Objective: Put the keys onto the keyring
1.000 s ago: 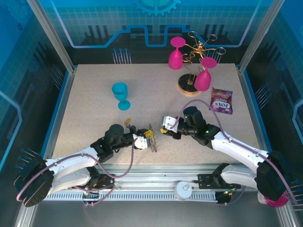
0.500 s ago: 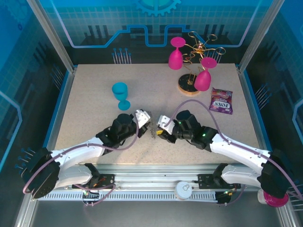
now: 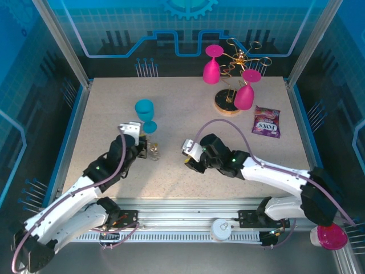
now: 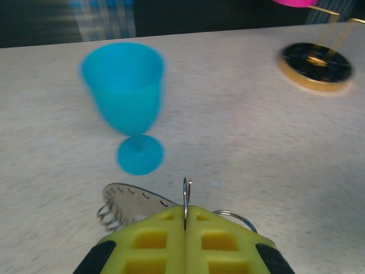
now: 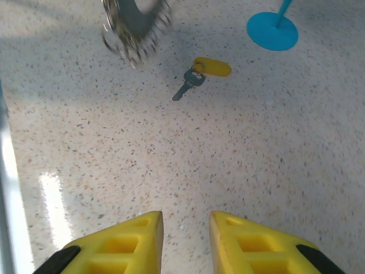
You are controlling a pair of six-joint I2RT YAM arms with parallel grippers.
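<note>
My left gripper [image 4: 185,210] is shut on a thin wire loop of the keyring [image 4: 130,203], a flat grey ring fringed with wire coils that sticks out to the left of the yellow fingers. From above, the left gripper [image 3: 145,149] holds the keyring [image 3: 154,153] just below the blue goblet. A key [image 5: 201,74] with a yellow tag lies flat on the table, ahead of my right gripper [image 5: 186,220]. The blurred keyring [image 5: 136,20] hangs above and to the left of that key. The right gripper [image 3: 188,158] is open, low over bare table, with nothing between its fingers.
A blue goblet [image 3: 145,114] stands close behind the left gripper, its foot [image 5: 272,30] near the key. At the back right a gold wire stand [image 3: 229,103] carries pink goblets [image 3: 246,91]. A purple sweet packet [image 3: 267,121] lies at the right.
The left arm has swung left and away from the near edge, carrying the keyring to beside the blue goblet. The right gripper has moved left after it.
</note>
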